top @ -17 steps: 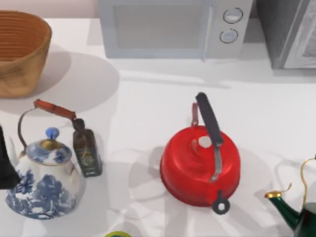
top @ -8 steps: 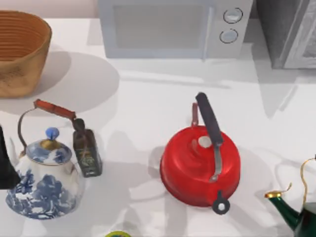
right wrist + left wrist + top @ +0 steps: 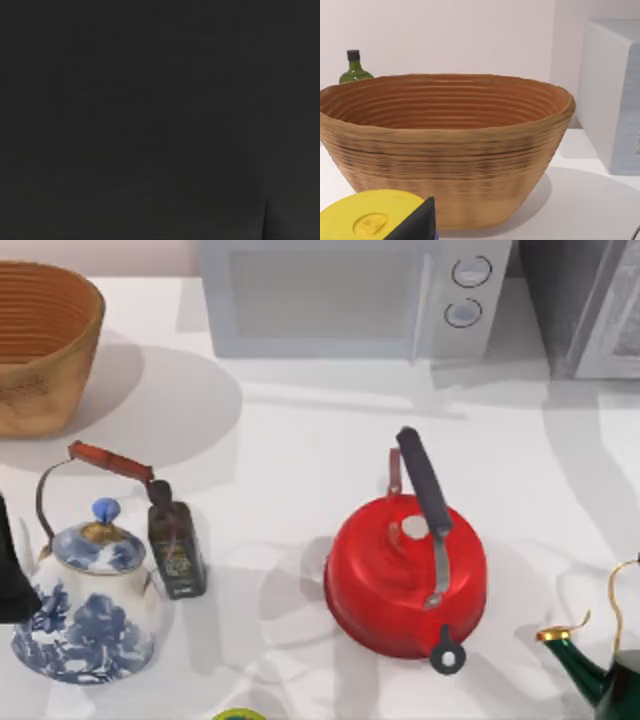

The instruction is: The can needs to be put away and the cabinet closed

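Leftmost, dark left arm [image 3: 12, 570], beside teapot [image 3: 85, 605]

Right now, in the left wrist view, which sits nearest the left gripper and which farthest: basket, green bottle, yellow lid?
1. Yellow lid, right beside the left gripper.
2. Woven basket, just behind the lid.
3. Green bottle, beyond the basket's far rim.

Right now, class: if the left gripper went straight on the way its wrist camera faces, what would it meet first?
Probably the wicker basket, which stands squarely ahead in the left wrist view. A yellow lid sits nearer but lower, so depth leaves some doubt.
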You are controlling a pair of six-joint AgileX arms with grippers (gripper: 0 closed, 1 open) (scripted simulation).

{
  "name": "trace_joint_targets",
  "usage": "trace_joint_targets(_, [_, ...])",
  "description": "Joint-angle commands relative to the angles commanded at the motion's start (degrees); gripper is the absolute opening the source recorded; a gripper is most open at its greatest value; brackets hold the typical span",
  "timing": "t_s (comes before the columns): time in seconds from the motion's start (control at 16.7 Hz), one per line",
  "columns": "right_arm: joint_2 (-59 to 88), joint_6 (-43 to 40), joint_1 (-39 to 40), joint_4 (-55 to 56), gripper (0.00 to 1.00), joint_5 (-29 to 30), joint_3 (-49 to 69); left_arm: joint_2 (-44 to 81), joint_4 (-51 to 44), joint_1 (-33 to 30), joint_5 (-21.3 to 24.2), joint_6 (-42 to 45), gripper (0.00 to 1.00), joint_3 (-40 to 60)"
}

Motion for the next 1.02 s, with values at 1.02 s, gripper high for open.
trace_joint_targets(1.02, [6.3, -0.5, 0.2, 2.2, 1.00, 2.8, 5.5, 0.0, 0.0, 0.0, 0.0, 0.0, 1.00, 0.0])
